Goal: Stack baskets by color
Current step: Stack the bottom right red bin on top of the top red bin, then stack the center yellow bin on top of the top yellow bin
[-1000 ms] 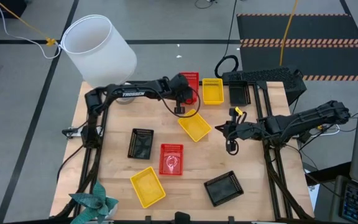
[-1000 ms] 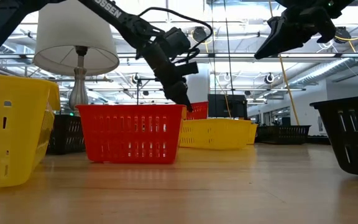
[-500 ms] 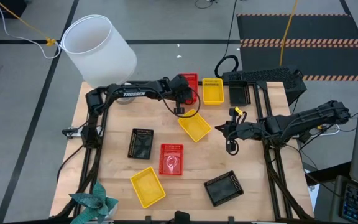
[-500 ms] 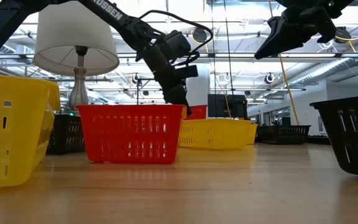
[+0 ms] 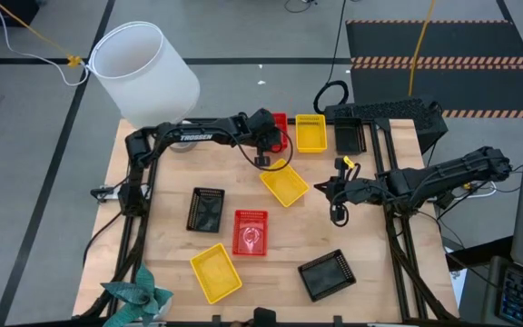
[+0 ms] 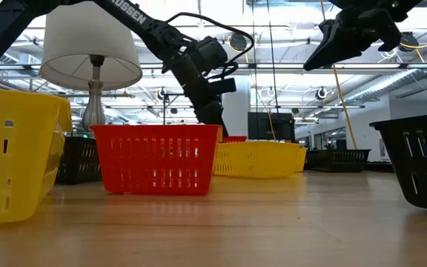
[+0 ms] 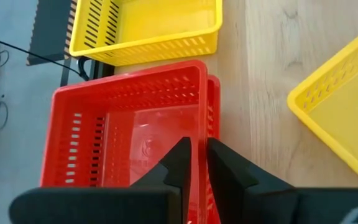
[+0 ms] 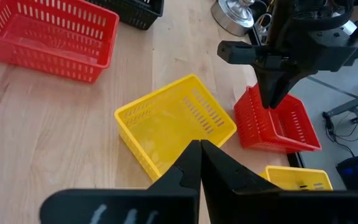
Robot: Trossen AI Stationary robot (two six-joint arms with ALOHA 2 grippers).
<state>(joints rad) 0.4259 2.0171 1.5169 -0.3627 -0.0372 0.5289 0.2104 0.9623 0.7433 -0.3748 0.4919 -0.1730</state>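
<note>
At the table's far edge two red baskets (image 5: 281, 119) sit nested, the lower one's rim (image 7: 214, 106) peeking out beside the upper. My left gripper (image 7: 197, 146) reaches over them from the left, slanting down. Its fingers stand a narrow gap apart, on either side of the upper basket's near wall (image 7: 204, 99). A yellow basket (image 5: 310, 133) and a black one (image 5: 350, 136) stand to the right. More lie apart: yellow (image 5: 285, 183), black (image 5: 206, 209), red (image 5: 251, 232), yellow (image 5: 215, 272), black (image 5: 327, 274). My right gripper (image 5: 332, 191) hovers shut and empty. My left gripper has one finger (image 7: 179, 163) inside the upper red basket and the other (image 7: 224, 168) outside its near wall, coming slanting down from the table's left. I cannot tell whether either finger touches the wall. The basket rests in the lower red one.
A lamp with a white shade (image 5: 143, 71) stands at the far left corner. A small plant (image 5: 139, 295) is at the near left corner. Bare wood shows between the scattered baskets, mostly at the left and near the middle front.
The upper red basket, held a little raised a second ago, has sunk into the lower red basket. My left gripper has stayed in place over it.
</note>
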